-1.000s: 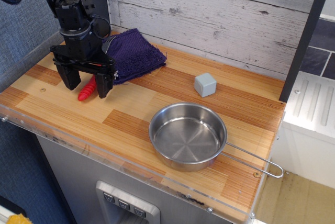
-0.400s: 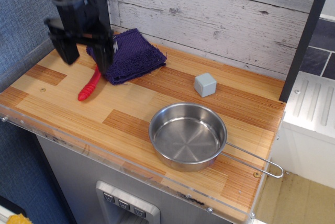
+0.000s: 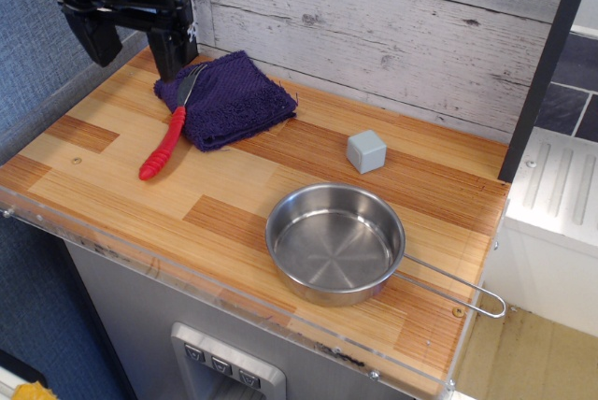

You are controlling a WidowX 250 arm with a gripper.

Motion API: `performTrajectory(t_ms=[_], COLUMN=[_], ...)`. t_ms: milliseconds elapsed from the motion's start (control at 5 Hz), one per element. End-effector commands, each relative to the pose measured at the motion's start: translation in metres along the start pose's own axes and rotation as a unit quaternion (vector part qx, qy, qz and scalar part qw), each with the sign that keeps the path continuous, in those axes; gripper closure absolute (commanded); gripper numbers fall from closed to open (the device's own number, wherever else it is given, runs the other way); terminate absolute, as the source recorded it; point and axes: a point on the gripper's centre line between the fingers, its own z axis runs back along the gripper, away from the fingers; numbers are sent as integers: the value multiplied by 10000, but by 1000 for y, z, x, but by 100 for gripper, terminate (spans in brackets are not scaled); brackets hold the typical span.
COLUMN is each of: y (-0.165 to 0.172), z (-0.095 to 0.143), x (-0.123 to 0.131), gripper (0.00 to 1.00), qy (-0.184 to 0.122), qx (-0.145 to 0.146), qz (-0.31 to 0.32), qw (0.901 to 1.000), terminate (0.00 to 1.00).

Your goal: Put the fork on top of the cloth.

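Observation:
The fork (image 3: 164, 143) has a ribbed red handle lying on the wooden counter and a grey tined head resting on the left edge of the cloth. The cloth (image 3: 227, 99) is a dark purple fuzzy folded towel at the back left of the counter. My gripper (image 3: 130, 45) hangs open and empty well above the counter's left part, over the fork's handle. It touches neither fork nor cloth.
A steel pan (image 3: 335, 243) with a long wire handle sits at the front middle. A small grey cube (image 3: 366, 150) stands behind it. A whitewashed plank wall runs along the back. The wooden counter (image 3: 112, 185) has a clear acrylic front edge.
My gripper has risen from around the fork's handle at counter level to high above it. The fork stays where it lay, its head now visible on the cloth's edge.

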Motion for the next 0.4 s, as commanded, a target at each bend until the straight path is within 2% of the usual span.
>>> performTrajectory(t_ms=[0, 200], y=[1, 1], z=[15, 15], x=[0, 0], gripper=[0, 0], qy=[-207, -207], qx=[60, 60], qz=[15, 15], qw=[9998, 9998], terminate=[0, 100])
